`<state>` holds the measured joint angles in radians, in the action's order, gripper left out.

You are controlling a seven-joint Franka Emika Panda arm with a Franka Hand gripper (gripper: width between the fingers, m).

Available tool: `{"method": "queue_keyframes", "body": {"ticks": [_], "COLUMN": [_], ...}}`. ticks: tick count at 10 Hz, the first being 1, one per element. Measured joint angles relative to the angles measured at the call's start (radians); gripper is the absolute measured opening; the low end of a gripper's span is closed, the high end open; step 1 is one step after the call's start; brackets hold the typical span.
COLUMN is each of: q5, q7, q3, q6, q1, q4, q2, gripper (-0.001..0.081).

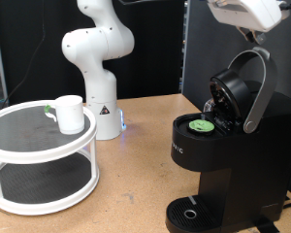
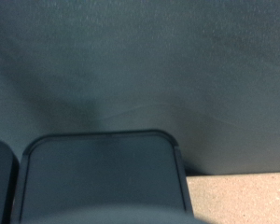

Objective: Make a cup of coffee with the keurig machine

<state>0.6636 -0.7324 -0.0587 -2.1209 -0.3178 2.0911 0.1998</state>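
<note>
The keurig machine [image 1: 209,160] stands at the exterior view's right, black, with its silver-grey lid handle [image 1: 263,83] raised and the lid open. A green-topped pod [image 1: 202,124] sits in the open chamber. The round drip tray [image 1: 191,215] below holds nothing. The cup [image 1: 69,114], a white mug with a greenish handle, stands on the top tier of a white round stand [image 1: 29,146] at the left. My gripper [image 1: 248,32] hangs at the top right, just above the raised lid handle; its fingers are in frame. The wrist view shows no fingers.
The white robot arm base [image 1: 97,58] stands behind the stand, at the wooden table's back. A dark curtain closes the back right. The wrist view shows a dark rounded box [image 2: 103,177] before a dark backdrop and a strip of tan table [image 2: 238,201].
</note>
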Motion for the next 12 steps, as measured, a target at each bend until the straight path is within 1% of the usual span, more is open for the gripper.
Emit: {"method": "queue_keyframes", "body": {"ticks": [1,2,3,7,10,12], "q5": [0.000,-0.004,-0.011,-0.024,-0.020,-0.020], "q7": [0.018,0.036,0.050,0.063,0.043,0.024], "q3": [0.010,0.021,0.034,0.072,0.067,0.048], "q6": [-0.001,-0.006,-0.017,-0.068,-0.063,-0.029], "q1": [0.000,0.000,-0.001,-0.001,0.002,0.015], "q4": [-0.010,-0.018,-0.021,-0.023,-0.023,-0.022], "q2": [-0.007,-0.019,-0.032,-0.074,-0.073,-0.059], "gripper": [0.0075,0.0075,0.0016,0.0005,0.0002,0.0002]}}
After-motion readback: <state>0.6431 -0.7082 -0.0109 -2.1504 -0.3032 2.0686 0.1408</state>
